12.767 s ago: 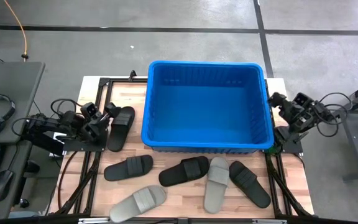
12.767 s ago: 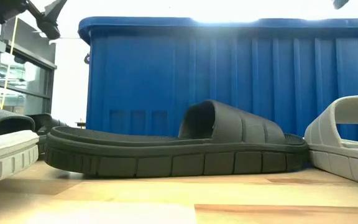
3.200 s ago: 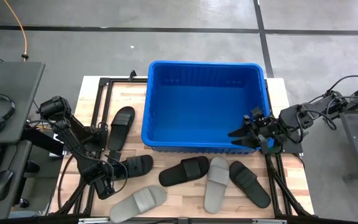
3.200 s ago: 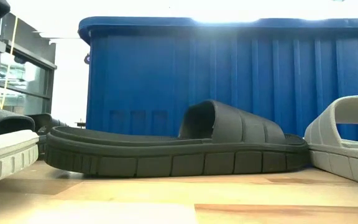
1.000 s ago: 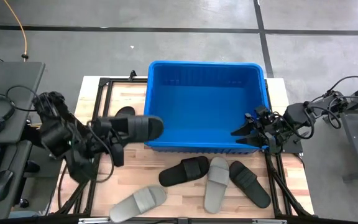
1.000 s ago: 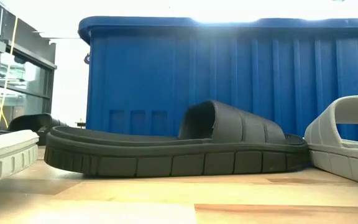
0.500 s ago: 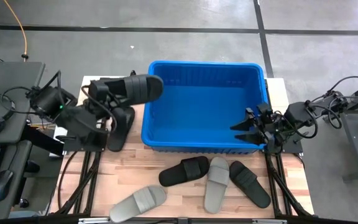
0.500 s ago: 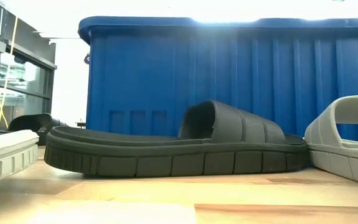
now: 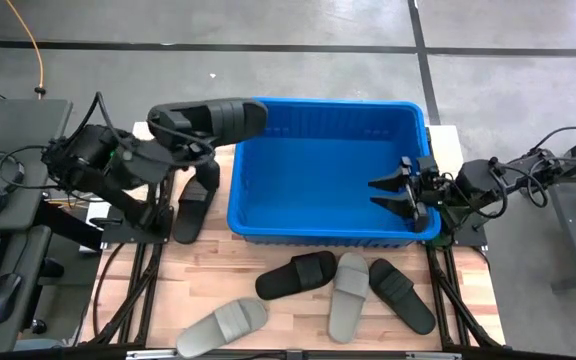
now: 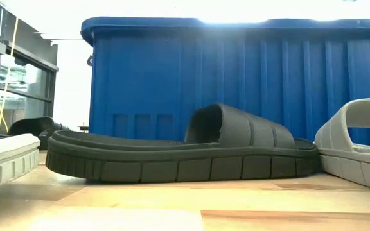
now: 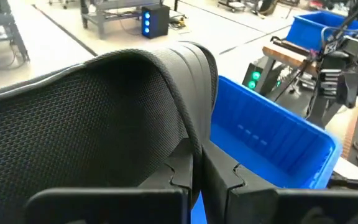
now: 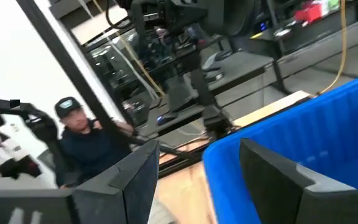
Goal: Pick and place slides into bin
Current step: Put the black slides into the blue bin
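Left gripper (image 9: 183,135) is clamped on a black slide (image 9: 218,118), carried in the air with its toe just over the bin's (image 9: 333,235) far-left corner. Most of the sandal hangs outside the rim, so letting go here could tip it back onto the table (image 9: 298,310). Right gripper (image 9: 393,195), fingers spread and empty, hovers over the bin's right edge inside the rim. One black slide (image 9: 193,203) lies by the bin's left wall. Four more sit along the table's near edge: two black, two grey. No brand, label or writing is readable.
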You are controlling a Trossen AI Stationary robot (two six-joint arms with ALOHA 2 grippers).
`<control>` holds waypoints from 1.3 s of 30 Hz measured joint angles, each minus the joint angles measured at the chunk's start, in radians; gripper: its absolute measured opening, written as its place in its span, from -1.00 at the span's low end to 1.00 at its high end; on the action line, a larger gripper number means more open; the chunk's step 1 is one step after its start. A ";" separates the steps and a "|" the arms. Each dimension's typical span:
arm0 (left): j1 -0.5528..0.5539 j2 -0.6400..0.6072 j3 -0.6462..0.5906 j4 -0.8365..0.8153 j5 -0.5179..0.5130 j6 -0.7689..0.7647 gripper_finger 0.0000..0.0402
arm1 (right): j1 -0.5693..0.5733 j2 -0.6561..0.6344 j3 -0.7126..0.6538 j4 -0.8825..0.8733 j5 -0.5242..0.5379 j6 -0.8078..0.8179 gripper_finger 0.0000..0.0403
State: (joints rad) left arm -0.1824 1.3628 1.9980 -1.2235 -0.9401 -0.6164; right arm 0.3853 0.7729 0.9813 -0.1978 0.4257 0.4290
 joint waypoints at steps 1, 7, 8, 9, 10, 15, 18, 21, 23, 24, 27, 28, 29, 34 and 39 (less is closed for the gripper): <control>0.019 0.000 0.000 0.025 0.027 0.041 -0.98 | -0.009 0.000 0.000 0.006 0.001 -0.007 0.04; 0.142 0.000 0.000 0.231 0.213 0.285 -0.98 | -0.079 0.007 0.000 0.062 0.028 -0.029 0.04; 0.158 0.000 0.000 0.268 0.240 0.321 -0.98 | -0.091 0.010 0.000 0.072 0.028 -0.037 0.04; 0.176 0.000 0.000 0.300 0.272 0.357 -0.99 | -0.104 0.014 0.000 0.084 0.027 -0.041 0.04; 0.193 0.000 0.000 0.325 0.309 0.389 -0.99 | -0.117 0.019 0.000 0.093 0.028 -0.045 0.04; 0.289 0.004 -0.008 0.408 0.512 0.435 -0.98 | -0.171 0.047 0.000 0.126 0.029 -0.046 0.04; 0.337 0.011 -0.035 0.445 0.629 0.437 -0.99 | -0.198 0.072 0.000 0.144 0.028 -0.061 0.04; 0.363 0.026 -0.065 0.518 0.700 0.435 -0.98 | -0.227 0.095 0.000 0.193 0.024 -0.084 0.04; 0.368 0.038 -0.083 0.557 0.718 0.433 -0.98 | -0.247 0.105 0.000 0.223 0.005 -0.096 0.04; 0.366 0.045 -0.093 0.588 0.721 0.433 -0.98 | -0.258 0.108 0.000 0.235 -0.008 -0.097 0.04; 0.366 0.067 -0.121 0.655 0.724 0.433 -0.99 | -0.285 0.111 0.000 0.253 -0.021 -0.098 0.04; 0.366 0.074 -0.127 0.681 0.730 0.433 -0.99 | -0.291 0.111 0.000 0.253 -0.023 -0.098 0.04; 0.366 0.083 -0.129 0.694 0.746 0.433 -0.98 | -0.297 0.111 0.000 0.251 -0.023 -0.099 0.05; 0.366 0.134 -0.129 0.764 0.768 0.426 -0.98 | -0.308 0.111 0.000 0.283 -0.037 -0.149 0.11; 0.366 0.167 -0.129 0.826 0.778 0.415 -0.98 | -0.307 0.110 0.000 0.305 -0.080 -0.177 0.26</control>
State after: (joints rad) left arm 0.1833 1.5300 1.8690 -0.3975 -0.1620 -0.2015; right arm 0.0779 0.8829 0.9813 0.1070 0.3455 0.2525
